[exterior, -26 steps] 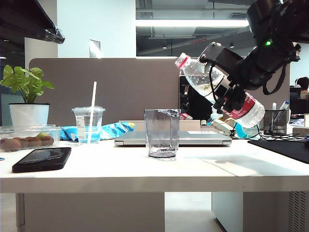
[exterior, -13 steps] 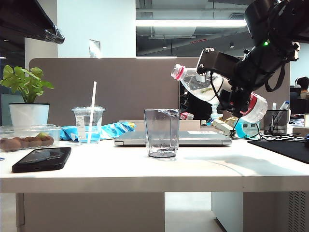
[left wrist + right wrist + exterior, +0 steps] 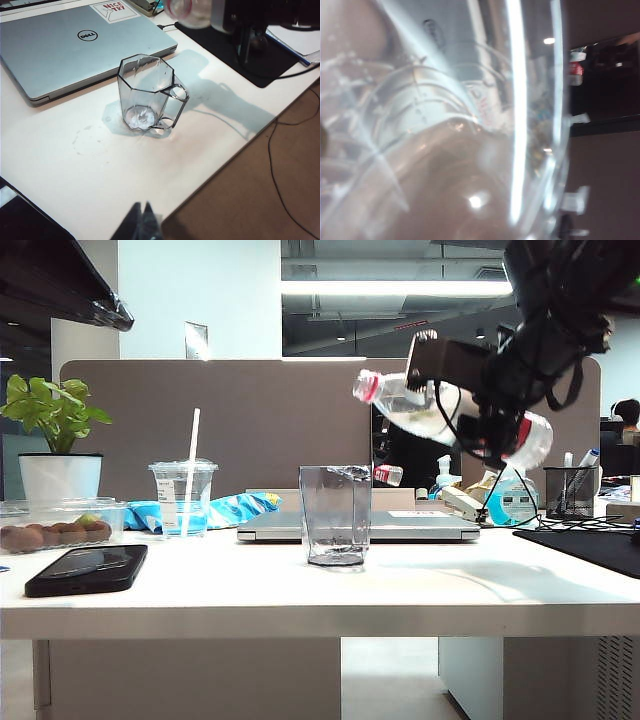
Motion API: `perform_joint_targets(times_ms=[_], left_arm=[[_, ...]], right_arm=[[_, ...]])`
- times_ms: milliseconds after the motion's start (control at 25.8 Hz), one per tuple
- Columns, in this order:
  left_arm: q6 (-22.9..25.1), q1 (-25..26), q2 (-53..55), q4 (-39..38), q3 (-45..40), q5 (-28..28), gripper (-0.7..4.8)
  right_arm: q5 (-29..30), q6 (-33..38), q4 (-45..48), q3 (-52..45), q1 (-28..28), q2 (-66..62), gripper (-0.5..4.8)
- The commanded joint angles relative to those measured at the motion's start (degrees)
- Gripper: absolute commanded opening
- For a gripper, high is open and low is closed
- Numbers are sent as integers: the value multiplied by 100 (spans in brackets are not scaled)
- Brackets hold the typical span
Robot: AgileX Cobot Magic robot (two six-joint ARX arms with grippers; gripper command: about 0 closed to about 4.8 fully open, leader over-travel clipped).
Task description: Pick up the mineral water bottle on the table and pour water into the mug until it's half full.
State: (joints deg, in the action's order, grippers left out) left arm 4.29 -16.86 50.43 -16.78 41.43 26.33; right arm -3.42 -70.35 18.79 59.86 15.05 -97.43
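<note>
The white surface carries the empty mug, standing before the laptop. Up and right of the mug, the mineral water bottle has tipped nearer level than a second ago, neck above the mug's far side: pouring looks imminent. The right end effector stays clamped on its label. The left end effector, well away from the mug, seems closed.

Bottle clear, red neck ring; mug grey-tinted; table white.
</note>
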Motion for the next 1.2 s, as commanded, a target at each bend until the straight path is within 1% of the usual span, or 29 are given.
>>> perform_joint_targets(times_ms=[39, 233, 388, 582, 776, 892, 970, 1203], left_arm=[[20, -2, -13, 46, 22, -2, -2], [20, -2, -13, 13, 22, -2, -2], [20, -2, -13, -85, 22, -2, -2], [22, -2, -13, -136, 22, -22, -2], [22, -2, -13, -122, 22, -26, -2], [22, -2, -13, -118, 22, -26, -2], [22, -2, -13, -116, 22, -57, -2], [20, -2, -13, -118, 22, -63, -2]], right_arm=[[-11, -337, 350, 192, 4, 76, 242], [-13, -675, 332, 251, 4, 35, 242], [-293, -750, 330, 400, 7, -151, 243], [-291, -1198, 334, 400, 72, -278, 243], [-291, -1305, 372, 402, 79, -280, 243], [-293, -1735, 376, 402, 79, -280, 243], [-293, -1867, 376, 402, 79, -280, 243], [-315, -1869, 374, 400, 79, -280, 243]])
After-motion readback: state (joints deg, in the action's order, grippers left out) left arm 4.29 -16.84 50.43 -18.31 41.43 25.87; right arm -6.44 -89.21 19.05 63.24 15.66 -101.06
